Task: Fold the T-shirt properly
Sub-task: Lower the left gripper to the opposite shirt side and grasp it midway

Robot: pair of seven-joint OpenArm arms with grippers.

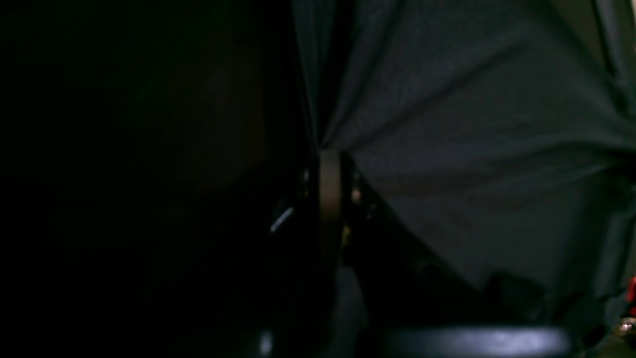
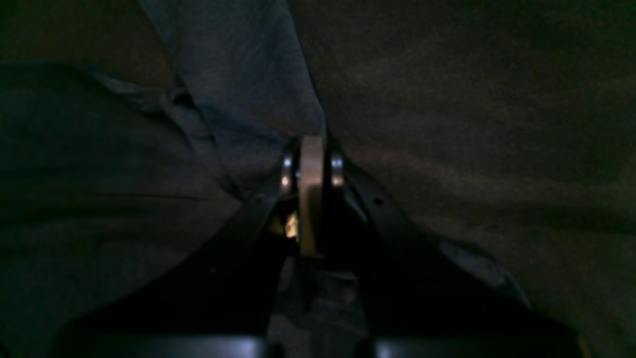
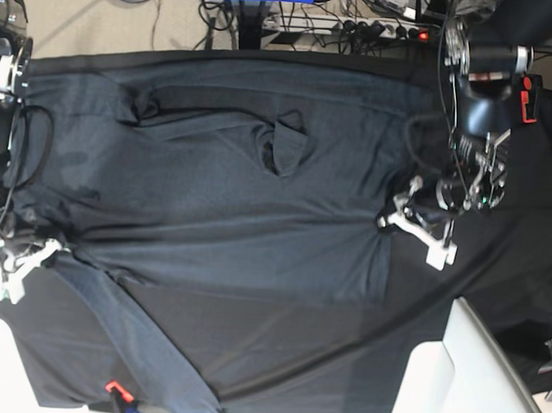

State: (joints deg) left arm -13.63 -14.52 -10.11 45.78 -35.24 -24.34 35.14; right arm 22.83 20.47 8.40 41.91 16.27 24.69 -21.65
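Base view alone shows whole T-shirt (image 3: 213, 195), wrist views only pinched folds

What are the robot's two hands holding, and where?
Both pinch the T-shirt: the left hand its edge on one side, the right hand the opposite edge, near a sleeve.

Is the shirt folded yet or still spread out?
Mostly spread. The shirt lies open across the black cloth, one sleeve trailing out; only wrinkles and a small flap show near its middle.
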